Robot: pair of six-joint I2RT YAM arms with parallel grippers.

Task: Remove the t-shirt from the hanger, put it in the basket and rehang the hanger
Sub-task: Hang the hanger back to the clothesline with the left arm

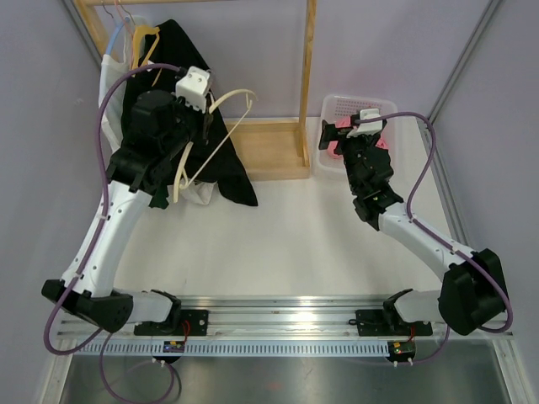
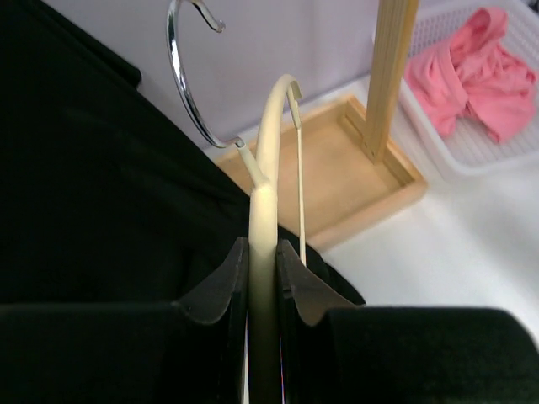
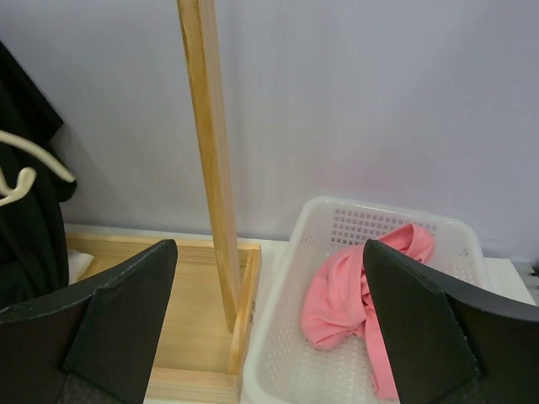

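Note:
My left gripper (image 1: 205, 128) is shut on the cream hanger (image 1: 229, 126) and holds it above the rack base. In the left wrist view the jaws (image 2: 263, 257) clamp the hanger's neck (image 2: 268, 160) just below its metal hook (image 2: 181, 76). The black t-shirt (image 1: 227, 168) drapes beneath and behind the hanger, down to the table; it fills the left of the left wrist view (image 2: 93, 185). The hanger's arms show bare; I cannot tell whether the shirt still catches on it. My right gripper (image 1: 333, 135) is open and empty by the basket (image 3: 269, 324).
A wooden rack with a post (image 1: 308, 76) and base (image 1: 269, 147) stands at the back. A white basket (image 1: 324, 160) holds a pink cloth (image 3: 354, 290). Other hangers (image 1: 139, 38) and a white garment (image 1: 111, 76) hang at the back left.

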